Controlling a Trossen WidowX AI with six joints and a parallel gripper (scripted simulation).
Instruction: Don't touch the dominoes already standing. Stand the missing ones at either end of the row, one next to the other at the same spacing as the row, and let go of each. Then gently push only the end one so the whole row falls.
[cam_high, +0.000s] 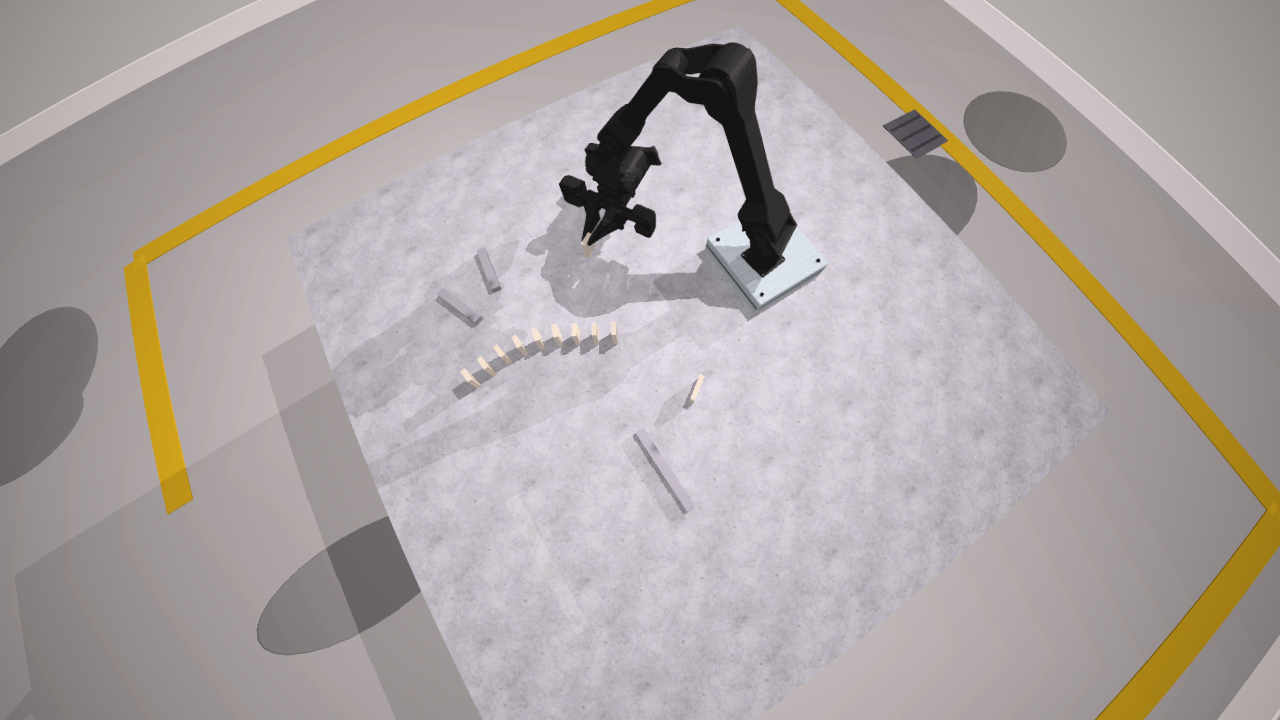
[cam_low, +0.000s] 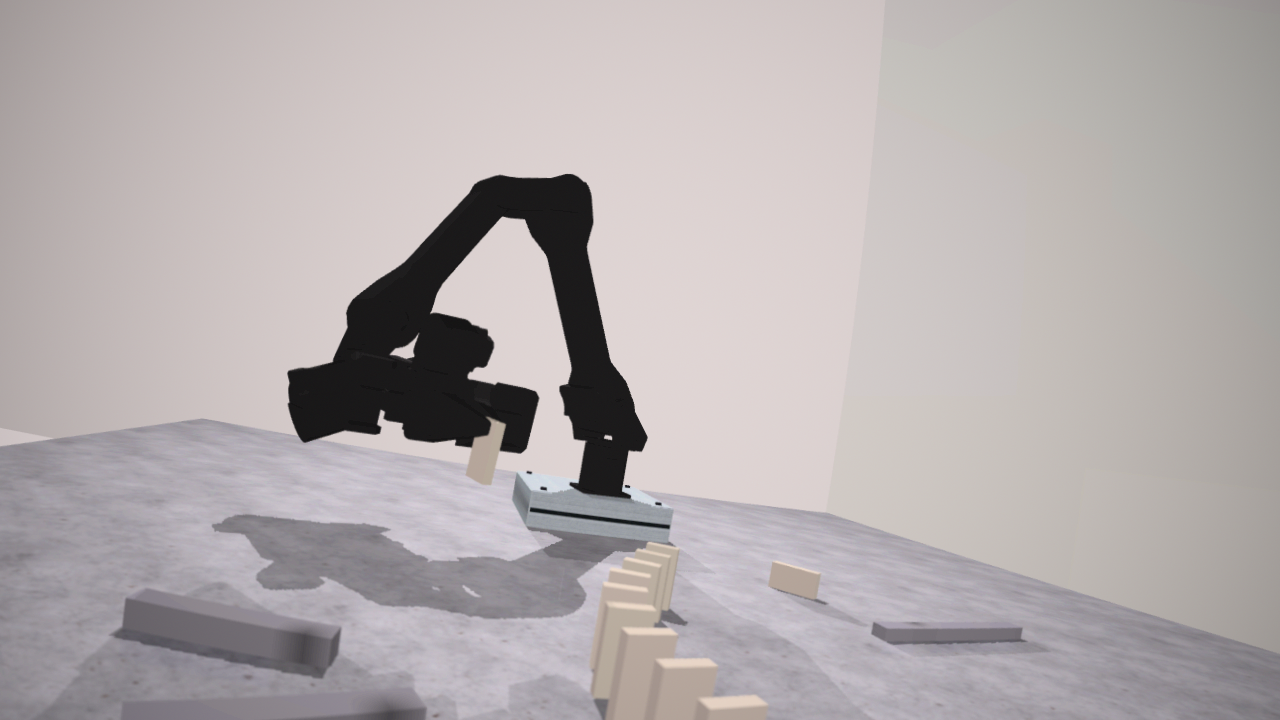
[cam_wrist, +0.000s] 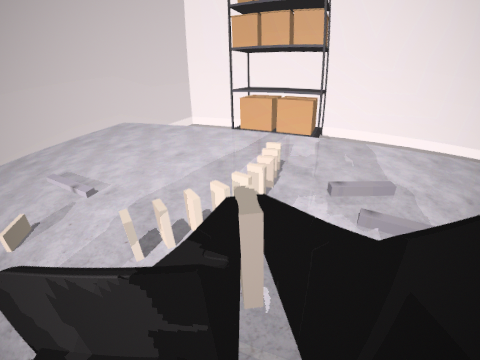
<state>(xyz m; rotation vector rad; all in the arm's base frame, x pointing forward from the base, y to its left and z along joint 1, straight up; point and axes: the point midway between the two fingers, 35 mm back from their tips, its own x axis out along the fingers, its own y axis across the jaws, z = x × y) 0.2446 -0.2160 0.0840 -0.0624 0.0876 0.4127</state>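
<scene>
My gripper (cam_high: 590, 236) (cam_low: 491, 422) (cam_wrist: 246, 206) is shut on a cream domino (cam_low: 485, 454) (cam_wrist: 252, 260). It holds the domino nearly upright, slightly tilted, in the air beyond the row in the top view. Several cream dominoes stand in a curved row; the end one nearest the arm's base (cam_high: 614, 333) (cam_wrist: 131, 235) and the far end one (cam_high: 469, 377) (cam_wrist: 273, 146) are upright. One loose domino (cam_high: 696, 388) (cam_low: 794, 580) (cam_wrist: 16, 232) rests on its long edge apart from the row. The gripper partly hides the row in the wrist view.
Two grey bars (cam_high: 486, 270) (cam_high: 458, 305) lie on the arm's side of the row's far part. A longer grey bar (cam_high: 662, 471) (cam_low: 947, 632) lies beyond the loose domino. The arm's pale base (cam_high: 787, 282) (cam_low: 595, 517) stands near the row's near end.
</scene>
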